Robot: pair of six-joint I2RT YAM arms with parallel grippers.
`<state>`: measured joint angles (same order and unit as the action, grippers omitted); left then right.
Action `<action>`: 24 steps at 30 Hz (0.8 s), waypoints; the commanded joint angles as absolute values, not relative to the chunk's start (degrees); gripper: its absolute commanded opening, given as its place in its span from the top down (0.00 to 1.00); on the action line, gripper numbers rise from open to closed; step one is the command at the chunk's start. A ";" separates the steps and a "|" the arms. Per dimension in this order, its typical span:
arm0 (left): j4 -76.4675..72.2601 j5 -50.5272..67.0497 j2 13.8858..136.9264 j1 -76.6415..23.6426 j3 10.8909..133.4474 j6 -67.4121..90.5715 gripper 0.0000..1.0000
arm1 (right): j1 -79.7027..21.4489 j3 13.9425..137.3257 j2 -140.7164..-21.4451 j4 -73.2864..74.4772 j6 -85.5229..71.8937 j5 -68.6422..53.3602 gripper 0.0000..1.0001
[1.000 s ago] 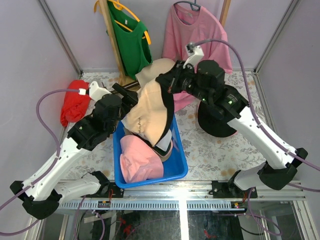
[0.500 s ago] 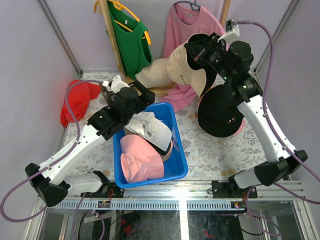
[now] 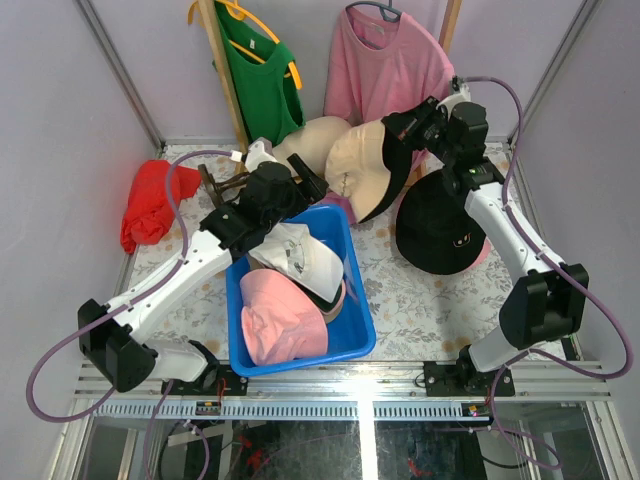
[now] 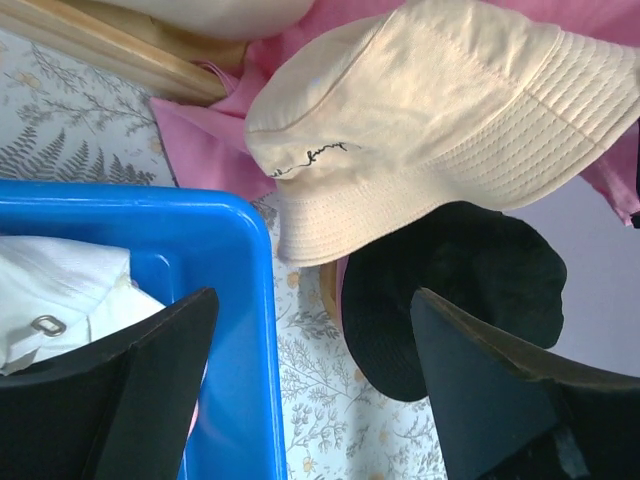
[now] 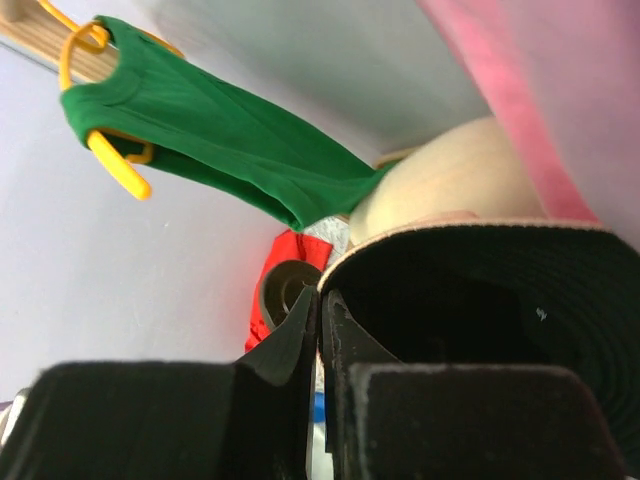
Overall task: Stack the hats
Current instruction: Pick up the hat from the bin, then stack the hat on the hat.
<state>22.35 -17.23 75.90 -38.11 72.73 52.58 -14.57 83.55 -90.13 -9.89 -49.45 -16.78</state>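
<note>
Two robot arms reach over a floral-patterned table [image 3: 400, 290]. The right gripper [image 3: 403, 130] is clamped shut on the brim of a tan bucket hat [image 3: 362, 165] with a black lining, which hangs in the air just below and to the left of its fingers. Beneath that gripper, a black hat [image 3: 438, 235] lies on the table. The left gripper [image 3: 303, 187] has its jaws spread wide and holds nothing; the tan hat is just ahead of it. Under and behind this gripper sits a blue bin [image 3: 355, 345] holding a white cap [image 3: 305, 258] and a pink hat [image 3: 280, 320]. A cream mannequin head [image 3: 308, 140] lies just beyond it.
</note>
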 commanded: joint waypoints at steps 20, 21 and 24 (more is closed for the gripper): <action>13.18 -4.28 90.80 -40.05 83.57 53.72 0.22 | -0.38 63.31 -59.93 -6.54 -53.25 -22.02 1.00; 13.21 -4.22 91.00 -40.20 83.78 53.78 0.22 | 0.47 62.28 -59.02 -6.31 -53.40 -22.33 1.00; 13.42 -4.53 91.49 -40.39 84.38 53.64 0.22 | 3.23 59.80 -56.41 -5.58 -54.50 -23.19 1.00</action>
<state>16.27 -5.48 91.11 -39.88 81.73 53.71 0.10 61.63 -60.25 -5.30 -52.80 -21.17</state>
